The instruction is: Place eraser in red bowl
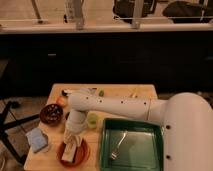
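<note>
Beige eraser (70, 149) lies inside red bowl (73, 153), gripper (71, 138) clamped on its upper end, directly above bowl. Green tray (132, 150) right of bowl holds fork (117, 148). Maroon bowl (51, 113) up-left.

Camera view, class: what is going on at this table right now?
A white robot arm reaches over a wooden table. Its end effector is down over the red bowl at the front left, closed on the eraser, which sits in or just above the bowl. Nearby are a light blue sponge, a dark maroon bowl and a green tray holding a fork.
</note>
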